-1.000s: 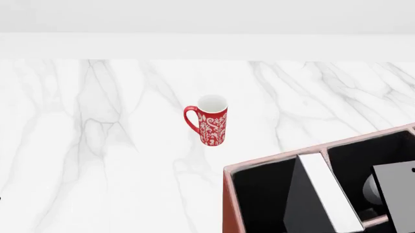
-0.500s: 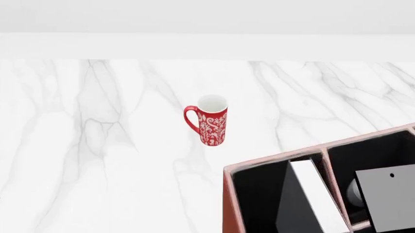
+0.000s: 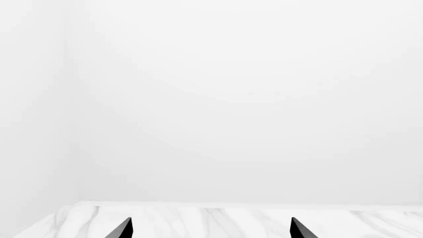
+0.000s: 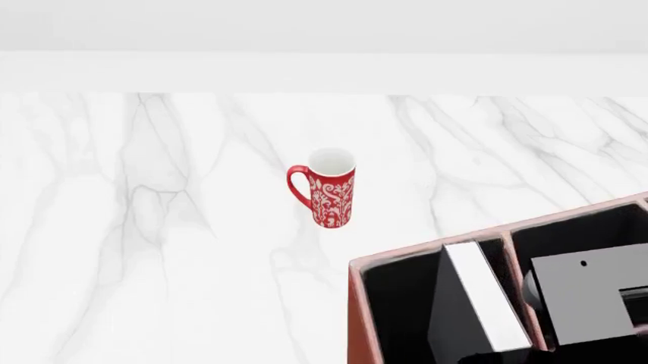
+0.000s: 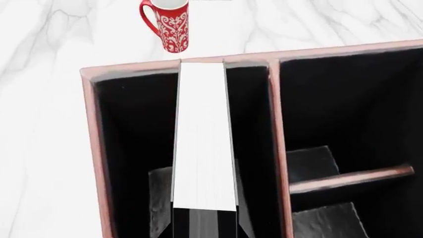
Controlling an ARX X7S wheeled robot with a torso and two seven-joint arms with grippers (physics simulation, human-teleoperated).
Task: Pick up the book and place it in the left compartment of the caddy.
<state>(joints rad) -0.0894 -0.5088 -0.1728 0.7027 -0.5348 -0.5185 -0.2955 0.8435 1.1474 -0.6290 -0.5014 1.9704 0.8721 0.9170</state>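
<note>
The black book with white page edges (image 5: pixel 203 134) stands on edge inside the caddy's (image 5: pixel 90 148) long left compartment (image 5: pixel 132 148). In the right wrist view my right gripper (image 5: pixel 203 224) is shut on the book's near end, with a dark finger on each side. In the head view the book (image 4: pixel 484 296) slants down into that compartment (image 4: pixel 400 303) of the caddy (image 4: pixel 354 318). My grey right arm (image 4: pixel 582 299) hangs over the smaller sections. My left gripper (image 3: pixel 210 230) is open and empty, with only its two fingertips showing above the marble table edge.
A red patterned mug (image 4: pixel 329 189) stands on the white marble table (image 4: pixel 152 227) behind and to the left of the caddy; it also shows in the right wrist view (image 5: pixel 168 25). Two smaller black-lined sections (image 5: pixel 343 109) lie to the right of the divider.
My right arm has moved left in the head view, and the book has moved left with it. The mug and the left gripper have not moved.
</note>
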